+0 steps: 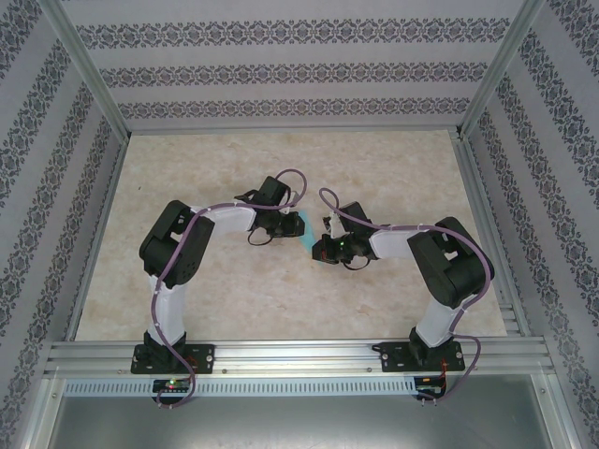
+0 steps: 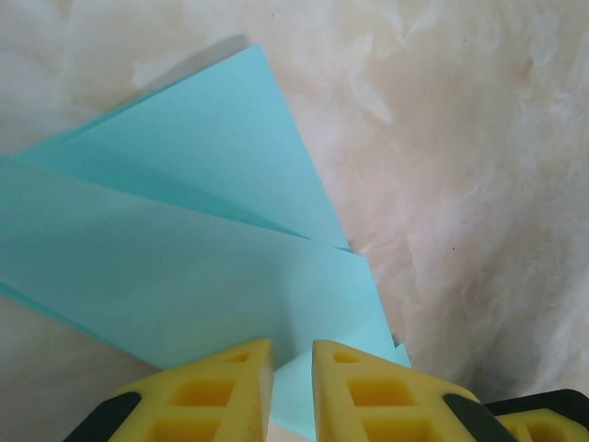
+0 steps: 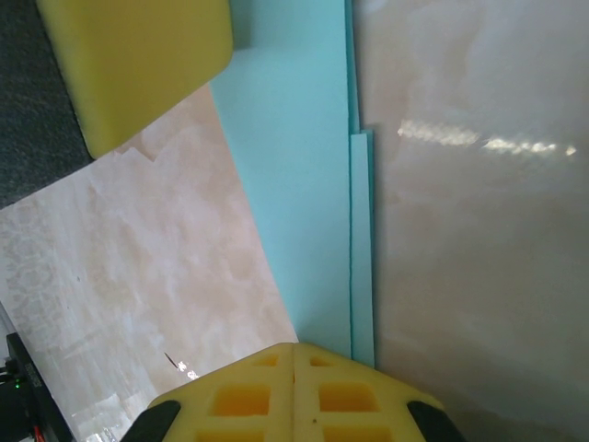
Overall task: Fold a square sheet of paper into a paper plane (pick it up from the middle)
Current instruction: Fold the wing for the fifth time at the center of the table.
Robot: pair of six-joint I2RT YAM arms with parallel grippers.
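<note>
The teal-blue sheet of paper (image 1: 307, 231) lies on the table between the two grippers, folded into overlapping layers. In the left wrist view the paper (image 2: 184, 249) spreads in two angled flaps. My left gripper (image 2: 293, 345) stands over its near edge, the yellow fingers a narrow gap apart with teal showing between them. In the right wrist view the paper (image 3: 294, 184) is a long wedge with a straight doubled edge on the right. My right gripper (image 3: 294, 348) is shut, its tips pressed together over the wedge's narrow end. The left gripper's yellow finger (image 3: 138, 64) shows at the wedge's far end.
The beige marbled table (image 1: 281, 299) is ringed by aluminium rails (image 1: 290, 355) and patterned walls (image 1: 290, 75). Both arms bend inward, so their wrists (image 1: 281, 210) and cables (image 1: 328, 201) crowd the middle.
</note>
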